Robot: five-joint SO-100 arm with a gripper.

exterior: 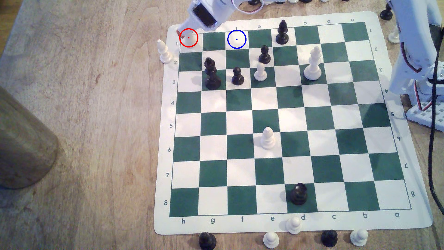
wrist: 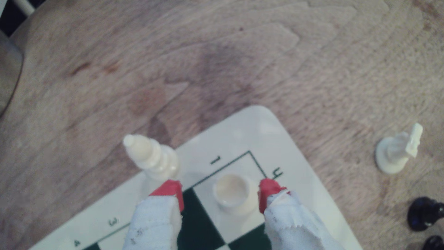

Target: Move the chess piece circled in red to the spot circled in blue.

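Cream-white and stubby, the chess piece [wrist: 232, 194] stands upright on the white corner square h1 of the chessboard mat [exterior: 406, 217], inside the red ring at the exterior view's upper left. Two squares along the same row toward the exterior view's right, the spot [exterior: 237, 39] is a bare white square under a blue ring and dot, with a bare green square between it and the piece. The arm reaches in from the top of the exterior view and slants down over that corner. In the wrist view the gripper [wrist: 221, 196] has its two red-tipped, cloth-wrapped fingers [wrist: 171, 192] spread to either side of the piece, with a clear gap on one side; whether the other tip touches it I cannot tell, so the fingers are released, not clamping. A white bishop [exterior: 164, 52] stands just off the mat's edge beside row 2, near the gripper.
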